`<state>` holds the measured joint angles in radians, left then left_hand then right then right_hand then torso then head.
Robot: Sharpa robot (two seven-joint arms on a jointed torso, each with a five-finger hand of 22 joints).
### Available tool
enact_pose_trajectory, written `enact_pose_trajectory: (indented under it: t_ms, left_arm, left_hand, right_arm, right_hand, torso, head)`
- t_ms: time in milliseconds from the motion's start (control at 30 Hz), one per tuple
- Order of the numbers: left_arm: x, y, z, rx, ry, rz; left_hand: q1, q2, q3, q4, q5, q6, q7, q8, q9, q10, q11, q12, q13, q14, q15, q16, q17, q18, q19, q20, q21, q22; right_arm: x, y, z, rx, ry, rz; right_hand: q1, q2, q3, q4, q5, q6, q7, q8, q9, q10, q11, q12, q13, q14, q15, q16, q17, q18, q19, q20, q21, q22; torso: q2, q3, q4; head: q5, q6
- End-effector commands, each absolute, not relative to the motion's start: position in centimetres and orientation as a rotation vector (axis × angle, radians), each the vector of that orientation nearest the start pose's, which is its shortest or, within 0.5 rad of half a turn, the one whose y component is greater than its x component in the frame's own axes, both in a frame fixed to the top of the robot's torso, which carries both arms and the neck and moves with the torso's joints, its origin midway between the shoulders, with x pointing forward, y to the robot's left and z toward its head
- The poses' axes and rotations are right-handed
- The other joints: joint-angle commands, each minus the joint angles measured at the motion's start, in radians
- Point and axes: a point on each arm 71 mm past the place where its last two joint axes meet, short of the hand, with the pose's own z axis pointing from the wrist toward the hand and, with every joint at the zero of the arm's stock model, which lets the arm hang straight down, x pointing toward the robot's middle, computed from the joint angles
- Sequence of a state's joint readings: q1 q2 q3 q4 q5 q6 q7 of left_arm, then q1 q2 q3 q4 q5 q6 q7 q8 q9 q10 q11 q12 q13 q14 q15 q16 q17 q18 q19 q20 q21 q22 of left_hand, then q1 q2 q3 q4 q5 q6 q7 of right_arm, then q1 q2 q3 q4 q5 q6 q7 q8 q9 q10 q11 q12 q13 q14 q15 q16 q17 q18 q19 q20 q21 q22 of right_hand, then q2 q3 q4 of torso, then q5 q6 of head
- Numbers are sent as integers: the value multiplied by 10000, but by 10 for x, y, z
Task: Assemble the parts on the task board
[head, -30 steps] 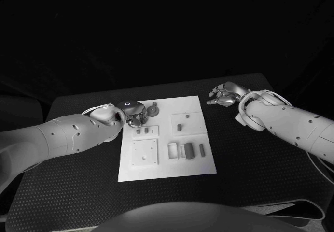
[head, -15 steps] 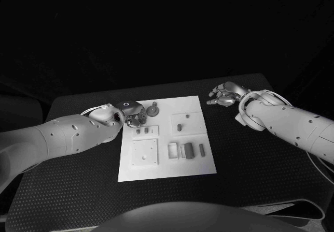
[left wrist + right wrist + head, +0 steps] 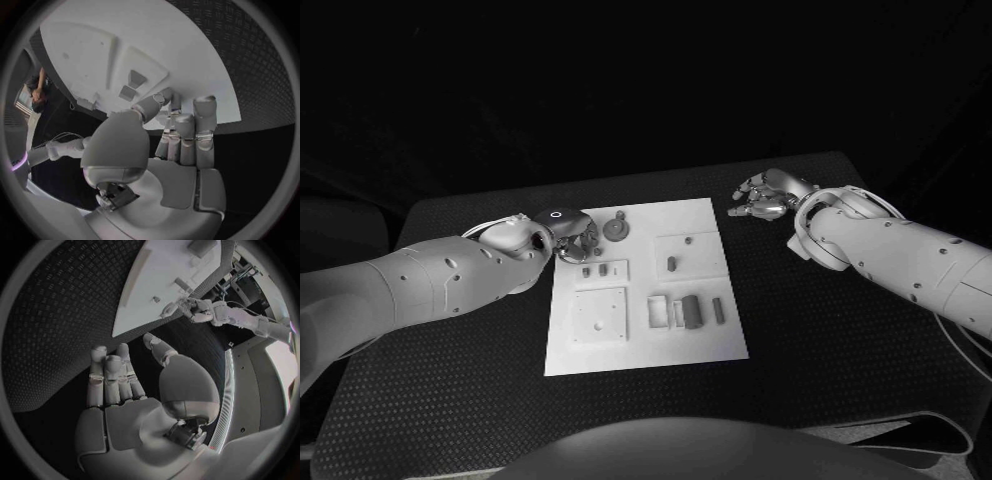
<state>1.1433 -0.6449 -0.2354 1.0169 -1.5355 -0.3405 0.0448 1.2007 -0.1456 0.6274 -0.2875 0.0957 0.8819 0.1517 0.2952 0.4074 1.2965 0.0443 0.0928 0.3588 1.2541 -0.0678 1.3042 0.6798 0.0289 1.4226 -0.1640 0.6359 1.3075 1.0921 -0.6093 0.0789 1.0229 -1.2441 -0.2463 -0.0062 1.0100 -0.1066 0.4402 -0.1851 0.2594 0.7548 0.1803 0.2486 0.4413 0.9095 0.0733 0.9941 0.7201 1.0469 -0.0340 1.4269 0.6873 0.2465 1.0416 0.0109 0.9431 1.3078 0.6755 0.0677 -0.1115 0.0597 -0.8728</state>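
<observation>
The white task board [image 3: 646, 345] lies mid-table and also shows in the wrist views [image 3: 187, 45] [image 3: 156, 285]. Several small grey parts sit on it: a round one [image 3: 616, 229] near the far left corner, one in a raised square [image 3: 672, 264], two little ones [image 3: 594, 270], and upright blocks [image 3: 689, 310]. My left hand [image 3: 571, 234] hovers at the board's far left corner, just left of the round part; in the left wrist view its fingers [image 3: 187, 135] are nearly straight with the thumb close, nothing plainly held. My right hand [image 3: 763, 198] [image 3: 125, 390] is off the board's far right corner, fingers apart and empty.
A square plate [image 3: 600, 316] with a small hole sits on the board's near left. Black ribbed table [image 3: 848, 340] surrounds the board, with wide room at the near side and the right. The table's far edge runs close behind both hands.
My left hand has drawn slightly left and away from the round part, which stayed in place. The right hand has not moved.
</observation>
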Motion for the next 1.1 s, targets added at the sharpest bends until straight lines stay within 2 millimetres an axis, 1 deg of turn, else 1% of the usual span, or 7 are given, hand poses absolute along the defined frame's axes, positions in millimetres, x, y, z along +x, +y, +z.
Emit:
enact_pose_trajectory:
  t_ms: [33,267,433,633,867,1000,1100]
  left_arm:
    - [522,262,-297,3094,18004,-3524]
    - [528,290,-283,971,17829,-3924]
    - [533,300,-263,359,17108,-4438]
    - [534,317,-249,-4278,16947,-7302]
    - [526,324,-240,-6741,16477,-10231]
    - [525,323,-239,-7580,16176,-10896]
    - [523,318,-238,-7657,16173,-11164]
  left_hand:
    - [60,-64,-57,-11,-47,-53,0,8,10,77,1,7,22,-49,-9,-52,13,1460,7,-22,-47,164]
    - [98,-43,74,1,-47,58,137,104,34,-408,165,-249,-17,-398,149,-309,-70,1427,-362,98,-319,80]
    - [-353,-346,-217,2,-56,153,162,235,73,-799,305,-257,-29,-1100,305,-961,-349,1305,-1095,324,-977,-197]
    - [-773,-276,-503,52,-115,156,140,357,116,-873,407,-210,57,-1880,423,-2197,-900,980,-1974,572,-2160,-930]
    - [-1260,92,-940,-32,-439,-7,161,465,188,-1425,754,-249,-24,-3399,1180,-4781,-1982,396,-3806,1162,-4345,-2499]
    - [-1270,185,-1372,-36,-427,-114,179,490,198,-1652,847,-257,-207,-3498,1442,-5646,-2232,392,-3941,1412,-4973,-3147]
    - [-1251,258,-1618,-35,-436,-138,191,506,193,-1659,855,-243,-306,-3382,1466,-5920,-2233,416,-3830,1448,-5150,-3383]
  right_arm:
    - [556,-234,-241,1882,17616,6135]
    - [556,-236,-240,1841,17455,6187]
    - [555,-237,-238,1717,17374,6362]
    - [552,-228,-236,1303,17282,6740]
    - [544,-208,-232,-804,17071,6451]
    - [539,-198,-233,-1996,16951,6122]
    - [535,-188,-238,-2996,17125,5653]
  right_hand:
    - [-113,-8,11,8,-6,4,84,51,-10,-58,23,14,-12,-67,4,-45,-11,153,3,-58,-47,159]
    - [-46,12,144,-97,-9,-4,124,78,-4,-235,67,-821,-641,-294,56,-739,-359,153,-246,48,-392,6]
    - [91,34,163,-328,-7,-18,152,101,-1,-187,105,-1535,-1262,-244,85,-977,-450,153,-269,126,-553,-59]
    - [423,26,221,-778,-6,-30,219,141,3,-166,188,-2671,-2146,-276,167,-1072,-433,153,-305,185,-650,-54]
    - [883,-76,252,-998,-9,82,226,292,42,241,237,-4036,-3140,-261,215,-1128,-385,153,-267,234,-705,-12]
    - [1047,-76,231,-995,-10,261,115,435,85,526,190,-4542,-3463,-169,170,-1119,-351,153,-169,211,-688,24]
    - [1143,-85,226,-993,-5,294,-247,497,99,736,193,-5051,-3750,-91,173,-1136,-336,153,-127,192,-696,51]
  torso:
    - [-2,-5,-1]
    - [-4,2,8]
    - [-9,4,26]
    - [-4,18,8]
    - [-11,10,20]
    - [-11,-14,32]
    - [-9,-38,20]
  head:
    - [11,2]
    - [30,2]
    - [40,2]
    - [104,46]
    - [137,100]
    - [131,129]
    - [153,178]
